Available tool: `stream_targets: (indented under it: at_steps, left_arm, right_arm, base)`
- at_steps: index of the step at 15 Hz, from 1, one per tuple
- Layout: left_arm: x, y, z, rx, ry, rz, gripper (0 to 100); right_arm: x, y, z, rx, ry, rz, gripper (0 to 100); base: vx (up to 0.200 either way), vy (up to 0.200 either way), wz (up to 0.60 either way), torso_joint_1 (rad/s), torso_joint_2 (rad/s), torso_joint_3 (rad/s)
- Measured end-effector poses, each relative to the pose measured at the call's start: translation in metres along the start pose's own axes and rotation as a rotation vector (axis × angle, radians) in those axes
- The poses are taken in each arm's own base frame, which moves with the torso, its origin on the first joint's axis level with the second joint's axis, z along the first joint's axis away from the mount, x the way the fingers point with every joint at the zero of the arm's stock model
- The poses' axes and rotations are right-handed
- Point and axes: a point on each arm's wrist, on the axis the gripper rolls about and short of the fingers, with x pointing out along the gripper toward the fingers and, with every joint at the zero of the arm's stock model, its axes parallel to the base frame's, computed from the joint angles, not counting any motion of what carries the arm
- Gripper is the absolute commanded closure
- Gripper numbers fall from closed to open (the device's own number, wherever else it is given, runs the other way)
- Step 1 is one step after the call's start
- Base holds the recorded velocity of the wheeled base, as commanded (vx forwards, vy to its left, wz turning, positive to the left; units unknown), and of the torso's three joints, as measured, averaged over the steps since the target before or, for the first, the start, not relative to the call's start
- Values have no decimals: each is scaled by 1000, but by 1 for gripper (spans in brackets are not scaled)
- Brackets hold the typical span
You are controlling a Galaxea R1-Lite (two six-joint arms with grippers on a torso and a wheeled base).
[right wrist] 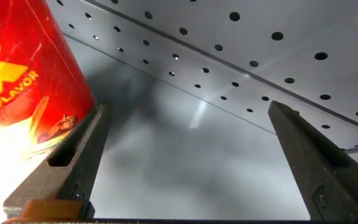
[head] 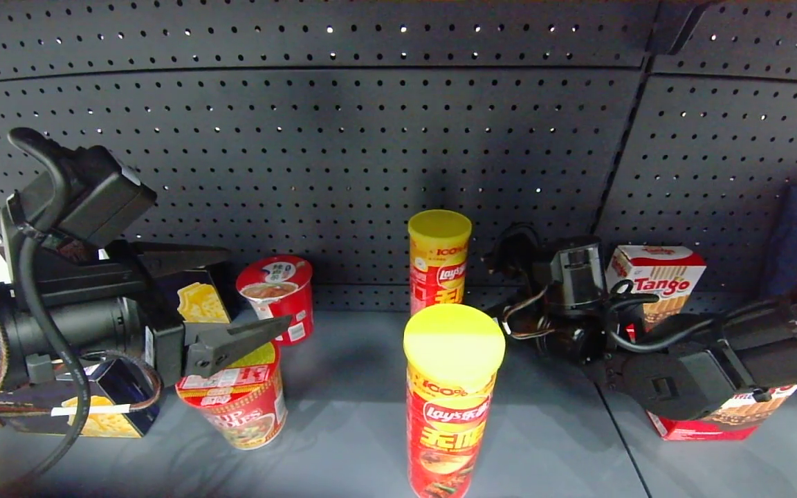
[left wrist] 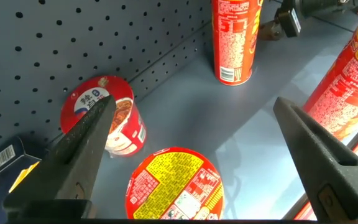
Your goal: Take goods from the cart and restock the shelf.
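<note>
Head view: shelf (head: 357, 387) held the tall front chip can (head: 450, 401) near its edge, noodle cup (head: 239, 404) sat below the left gripper (left wrist: 194, 104), fingers apart; right gripper (right wrist: 191, 109), also spread, was beside the rear can (head: 438, 259), which a sideways swing might topple.

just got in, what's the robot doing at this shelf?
Both arms are at the shelf, neither holding anything. The left gripper is open over the front noodle cup, not closed on it. The right gripper is open near the rear chip can. A rear noodle cup, a front chip can and wafer boxes stand on the shelf.
</note>
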Motion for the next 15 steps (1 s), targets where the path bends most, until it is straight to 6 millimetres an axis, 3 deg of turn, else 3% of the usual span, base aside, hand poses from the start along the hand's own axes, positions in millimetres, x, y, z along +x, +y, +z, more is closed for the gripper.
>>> stream_targets:
  at_steps: [3,6,9,11,15]
  left_arm:
    - [0,0,0,-1,-1,1,0]
    - [-3,2,1,-21,-6,16,0]
    - [-13,3,6,-14,-39,39,0]
    - [-25,3,8,-24,-65,66,0]
    - [-59,-3,-11,-89,-80,148,0]
  right_arm:
    - [-4,-1,1,2,-5,1,0]
    - [-24,-8,13,17,-46,-3,0]
    - [-68,-26,33,54,-139,-5,0]
    - [-108,-40,40,79,-209,-1,0]
    - [-187,-74,18,127,-302,-13,0]
  base:
    - [0,0,0,0,0,0]
    - [0,0,0,0,0,0]
    - [0,0,0,0,0,0]
    - [0,0,0,0,0,0]
    - [0,0,0,0,0,0]
